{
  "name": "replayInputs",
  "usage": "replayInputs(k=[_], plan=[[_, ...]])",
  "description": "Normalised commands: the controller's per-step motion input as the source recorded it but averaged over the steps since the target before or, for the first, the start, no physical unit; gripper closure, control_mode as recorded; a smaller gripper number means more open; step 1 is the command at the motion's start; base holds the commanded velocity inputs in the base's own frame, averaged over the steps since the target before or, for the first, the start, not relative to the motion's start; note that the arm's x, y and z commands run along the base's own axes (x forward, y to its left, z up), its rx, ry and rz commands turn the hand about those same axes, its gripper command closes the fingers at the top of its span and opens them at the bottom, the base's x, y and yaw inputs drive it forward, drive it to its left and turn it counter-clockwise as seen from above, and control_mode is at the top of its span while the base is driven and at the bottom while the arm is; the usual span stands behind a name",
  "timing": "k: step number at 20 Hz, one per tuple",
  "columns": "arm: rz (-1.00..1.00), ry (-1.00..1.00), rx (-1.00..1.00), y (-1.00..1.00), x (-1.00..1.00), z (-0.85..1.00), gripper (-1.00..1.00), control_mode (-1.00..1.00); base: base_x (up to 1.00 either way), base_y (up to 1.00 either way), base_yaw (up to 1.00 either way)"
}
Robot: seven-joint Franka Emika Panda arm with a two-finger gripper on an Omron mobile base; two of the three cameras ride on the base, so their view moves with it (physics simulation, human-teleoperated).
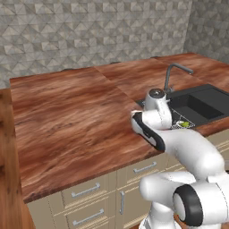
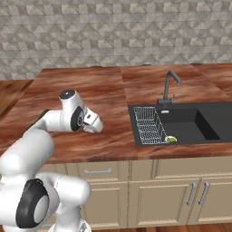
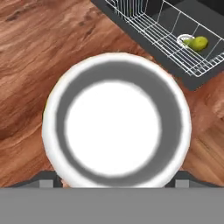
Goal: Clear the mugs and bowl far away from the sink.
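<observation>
The glossy white mug (image 3: 116, 131) is at my gripper above the wooden counter (image 3: 35, 65), seen from straight above in the hand view. My gripper (image 3: 113, 180) straddles it, with one dark fingertip (image 3: 47, 180) on each side of its body; I cannot tell whether they touch it. The black sink (image 2: 190, 124) lies to the right of the hand, close to the mug, with its near corner (image 3: 131, 26) just beyond the rim. The bowl and the maroon mug are out of view. In the right base view the white mug shows at the end of the hand.
A wire rack (image 2: 149, 124) in the sink's left part stands just beside a small yellow-green item (image 3: 197, 43). A slim grey faucet (image 2: 170, 86) stands behind the basin. The wide wooden counter (image 1: 67, 120) stretches left of the arm to a tiled back wall.
</observation>
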Motion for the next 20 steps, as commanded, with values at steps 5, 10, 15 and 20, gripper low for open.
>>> replayInputs(k=[5, 10, 15, 20], plan=[[0.44, -0.4, 0.0, 0.02, -0.71, 0.98, 1.0, -1.0, 0.0, 0.0, 0.0], [0.45, -0.17, 0.0, 0.06, -0.21, 0.44, 1.0, -1.0, 0.0, 0.0, 0.0], [0.0, 0.0, 0.0, 0.0, -0.06, 0.0, 1.0, 1.0, -0.77, -0.07, 0.28], [0.0, 0.0, 0.0, 0.0, 0.0, 0.0, 1.0, 1.0, -0.7, -0.02, 0.8]])
